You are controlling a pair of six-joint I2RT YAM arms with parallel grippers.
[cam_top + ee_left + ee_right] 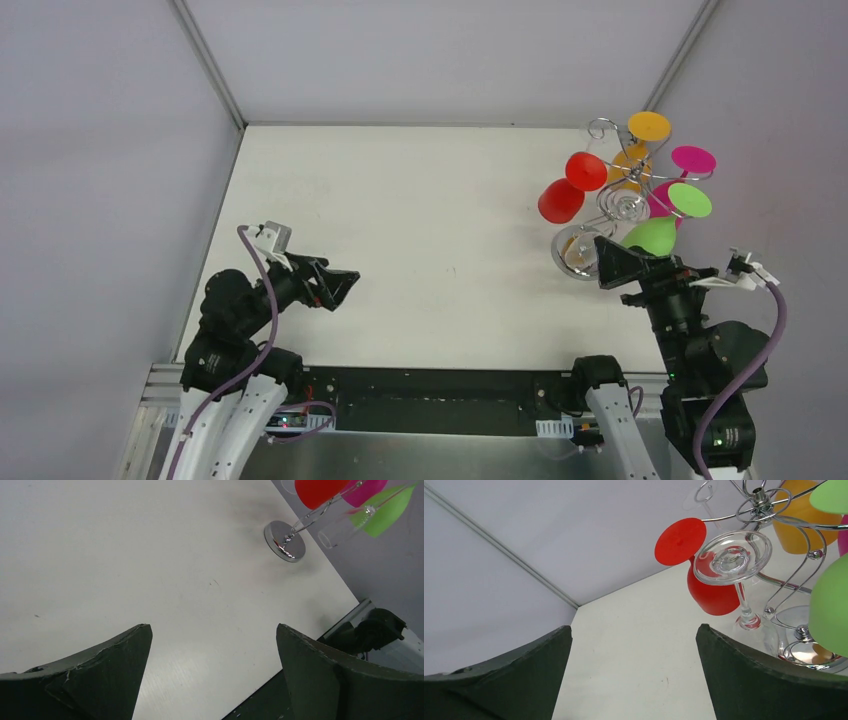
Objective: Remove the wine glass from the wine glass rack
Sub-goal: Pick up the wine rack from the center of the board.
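The wine glass rack (603,130) is a silver wire stand at the table's back right, and its chrome base (809,647) shows in the right wrist view. Upside-down wine glasses hang from it: red (563,198), orange (640,140), pink (692,160), green (665,222) and a clear one (732,557). My right gripper (605,265) is open just in front of the rack with nothing between its fingers. In its wrist view the clear glass hangs up and to the right of the gripper (634,627). My left gripper (345,290) is open and empty at the near left, facing the rack (285,541).
Grey walls close in the white table (420,220) on the left, back and right. The right wall stands right behind the rack. The black mounting rail (430,400) runs along the near edge between the arm bases.
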